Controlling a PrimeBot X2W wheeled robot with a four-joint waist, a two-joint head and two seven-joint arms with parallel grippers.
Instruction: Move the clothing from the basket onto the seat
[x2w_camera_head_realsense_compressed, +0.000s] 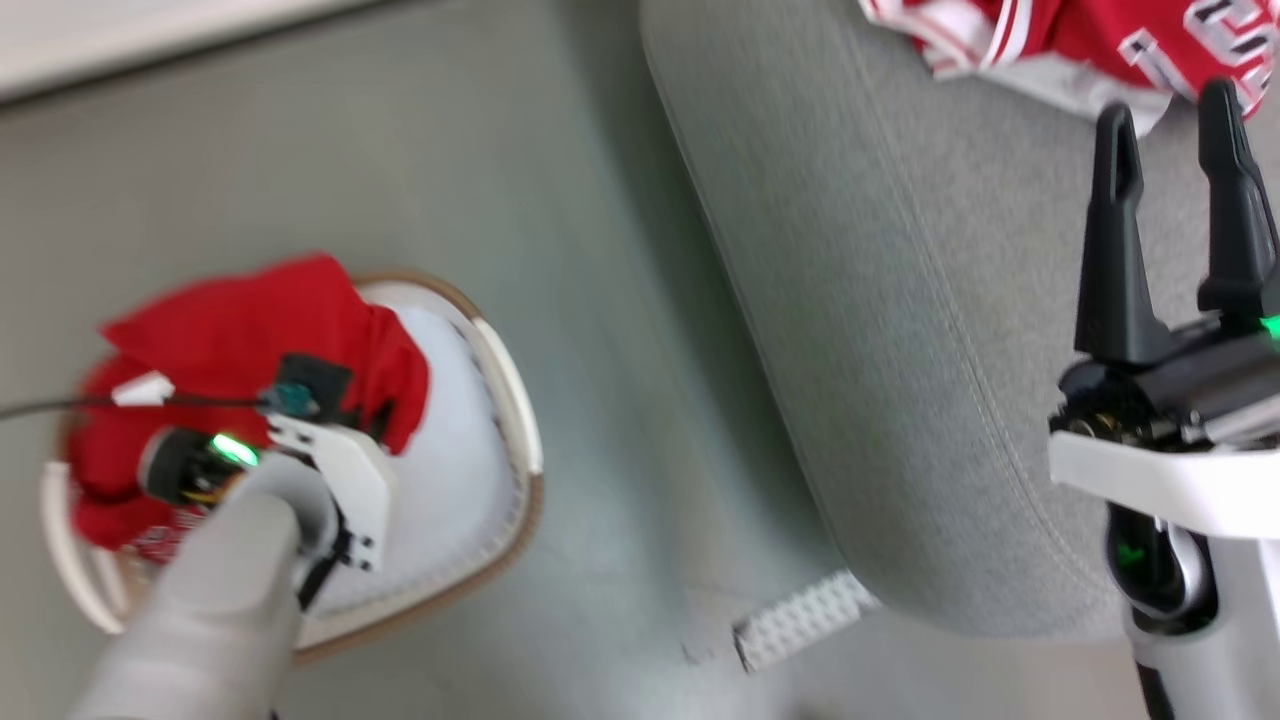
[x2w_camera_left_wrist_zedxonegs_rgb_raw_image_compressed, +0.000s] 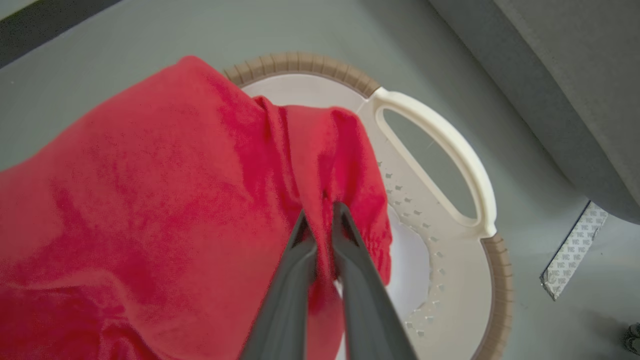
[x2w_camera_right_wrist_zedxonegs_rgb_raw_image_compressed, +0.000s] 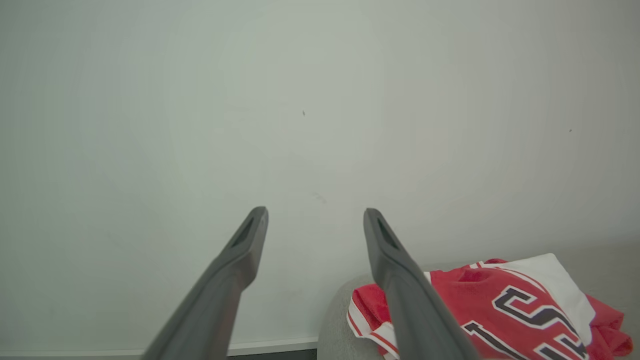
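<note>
1. Dark fingers of the left tool (x2w_camera_left_wrist_zedxonegs_rgb_raw_image_compressed: 320, 214) rise at the bottom of the left wrist view. They are pressed together on a gathered ridge of the red T-shirt (x2w_camera_left_wrist_zedxonegs_rgb_raw_image_compressed: 150, 200), with red cloth pinched between them near the tips.
2. From that pinch the shirt drapes like a tent over one side of the basket (x2w_camera_left_wrist_zedxonegs_rgb_raw_image_compressed: 300, 62). The white liner (x2w_camera_left_wrist_zedxonegs_rgb_raw_image_compressed: 410, 265) lies bare on the other side, next to the looped handle (x2w_camera_left_wrist_zedxonegs_rgb_raw_image_compressed: 450, 150).
3. On the seat (x2w_camera_head_realsense_compressed: 880, 300), the jersey (x2w_camera_head_realsense_compressed: 1080, 40) lies crumpled near the far edge of the head view. The right tool (x2w_camera_head_realsense_compressed: 1168, 105) hovers just short of the jersey with its fingers spread wide and nothing between them.
4. The shirt looks light, soft and completely limp, so it should sag and swing from whatever point carries it. It is not fragile. The knit surface should grip well against the fingers.
5. A bunched fold of several layers near the middle of the garment is the best hold, and the present pinch appears to be one. A single thin edge would be more likely to slide out.
6. The hanging hem is the likely trouble, since it could snag on the perforated rim or the handle. A lift high enough to clear the rim seems wise before crossing the floor (x2w_camera_head_realsense_compressed: 350, 150) to the seat.
7. Only red shows between the fingers. I cannot tell whether any of the liner is caught beneath it.
</note>
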